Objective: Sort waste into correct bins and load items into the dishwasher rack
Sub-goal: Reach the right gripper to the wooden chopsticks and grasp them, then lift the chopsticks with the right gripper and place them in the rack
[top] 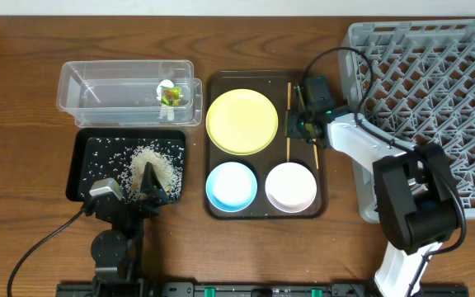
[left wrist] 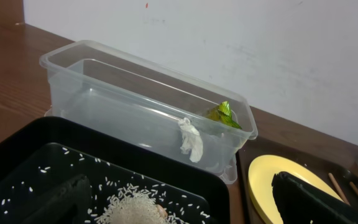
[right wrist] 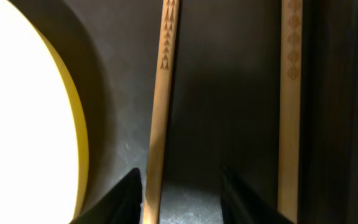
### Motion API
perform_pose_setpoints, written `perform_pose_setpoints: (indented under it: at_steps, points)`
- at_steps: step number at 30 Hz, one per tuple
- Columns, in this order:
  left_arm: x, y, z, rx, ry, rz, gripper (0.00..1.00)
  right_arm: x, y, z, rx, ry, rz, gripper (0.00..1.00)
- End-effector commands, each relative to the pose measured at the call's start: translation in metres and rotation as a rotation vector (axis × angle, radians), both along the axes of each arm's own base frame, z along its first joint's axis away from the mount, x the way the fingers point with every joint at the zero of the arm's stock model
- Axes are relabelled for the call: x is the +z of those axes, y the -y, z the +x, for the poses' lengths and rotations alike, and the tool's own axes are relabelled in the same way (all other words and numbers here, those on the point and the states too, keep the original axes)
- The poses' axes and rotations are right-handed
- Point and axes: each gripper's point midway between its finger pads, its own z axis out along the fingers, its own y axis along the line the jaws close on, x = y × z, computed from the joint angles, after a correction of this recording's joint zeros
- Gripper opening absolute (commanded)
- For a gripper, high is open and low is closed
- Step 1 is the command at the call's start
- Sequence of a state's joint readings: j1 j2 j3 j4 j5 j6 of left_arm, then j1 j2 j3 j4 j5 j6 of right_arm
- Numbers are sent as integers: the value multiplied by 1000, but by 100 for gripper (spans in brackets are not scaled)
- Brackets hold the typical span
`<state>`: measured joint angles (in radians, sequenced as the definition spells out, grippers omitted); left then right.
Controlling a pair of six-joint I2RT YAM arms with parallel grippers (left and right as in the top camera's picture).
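A: Overhead view first: where is the right end effector (top: pixel 292 124)?
B: Down at the brown tray's (top: pixel 261 162) edge, fingers apart, grasping nothing. One chopstick (right wrist: pixel 160 93) lies between its fingers, just beside one of them. The second chopstick (right wrist: pixel 289 93) lies outside the other finger.
A: And the dishes?
B: The plate (top: pixel 242 121) is just beside it, on the side away from the rack (top: pixel 435 66). The blue bowl (top: pixel 232 186) and white bowl (top: pixel 291 187) sit near it on the same tray.
A: The left end effector (top: pixel 151 188)?
B: Released too, over the black tray (top: pixel 85 165), rice (top: pixel 159 165) below its fingers. The tub (top: pixel 97 91) stands beyond it on the worktop, holding the wrapper (left wrist: pixel 224 114) and scrap (left wrist: pixel 191 140).
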<state>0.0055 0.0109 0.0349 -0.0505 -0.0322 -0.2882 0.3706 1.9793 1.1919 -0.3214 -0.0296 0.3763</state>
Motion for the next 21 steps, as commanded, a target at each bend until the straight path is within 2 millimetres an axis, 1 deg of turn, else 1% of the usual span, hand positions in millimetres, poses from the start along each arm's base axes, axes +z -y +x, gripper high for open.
perform_pose_setpoints:
  at_steps: [1, 3, 4, 6, 8, 10, 11, 14, 15, 17, 19, 21]
  points:
    - [-18, -1, 0, 6, -43, -5, 95, -26, 16, -14, -17, -54, -135, 34]
    - [-18, -1, 0, 6, -43, -5, 95, -26, 17, -15, -15, -53, -148, 37]
    - [-18, -1, 0, 6, -43, -5, 95, -26, 17, -15, -14, -52, -147, 37]
    - [-18, -1, 0, 6, -43, -5, 95, -26, 17, -16, -16, -59, -149, 33]
    - [-18, -1, 0, 6, -43, -5, 95, -29, 20, -22, -35, -87, -152, 27]
    - [-18, -1, 0, 6, -43, -5, 95, -31, 23, -30, -47, -123, -161, 15]
    - [-18, -1, 0, 6, -43, -5, 95, -32, 24, -32, -48, -131, -164, 11]
    - [-18, -1, 0, 6, -43, -5, 95, -27, 18, -36, -34, -144, -132, 4]
    - [-18, -1, 0, 6, -43, -5, 95, -23, 15, -36, -28, -142, -113, 2]
    - [-18, -1, 0, 6, -43, -5, 95, -7, 7, -33, -1, -115, -69, 1]
    - [-18, -1, 0, 6, -43, -5, 95, 16, 2, -29, 14, -72, -23, 1]
    - [-18, -1, 0, 6, -43, -5, 95, 47, 3, -24, 7, -13, 11, 1]
